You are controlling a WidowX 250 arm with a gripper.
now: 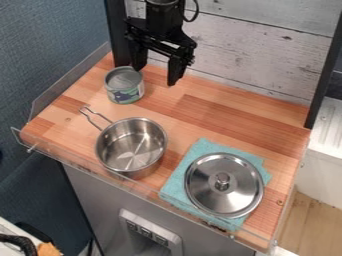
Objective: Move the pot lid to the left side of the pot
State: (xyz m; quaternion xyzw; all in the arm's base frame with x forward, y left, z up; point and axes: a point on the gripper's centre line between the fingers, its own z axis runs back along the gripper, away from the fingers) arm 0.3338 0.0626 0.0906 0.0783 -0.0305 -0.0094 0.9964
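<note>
To the left of my pincer (157, 75), a clear guard (60, 87) edges the wooden surface (57, 131); a lid carried too far that way could strike it. Forward and left of the pincer, the wire handle (98, 114) juts from the steel pot (131, 146) toward that side, and a lid set down on it would likely tilt or slide. The pot looks light enough to be shoved if the lid clips its rim on a low crossing.

Just beside the pincer's left half stands a can (125, 85), which a sideways start made too low could topple.

The pincer itself hangs over the rear of the surface, spread wide, with nothing in its hold.

Forward and right of it, well apart, the pot lid (227, 195) lies knob up on a teal cloth (179, 182). Its small, smooth knob (222, 181) calls for a centered grip; closing high or off to one side could let the lid swing or slip free. Pressing down too hard, or dragging instead of lifting, might bunch the cloth and pull it along.
</note>
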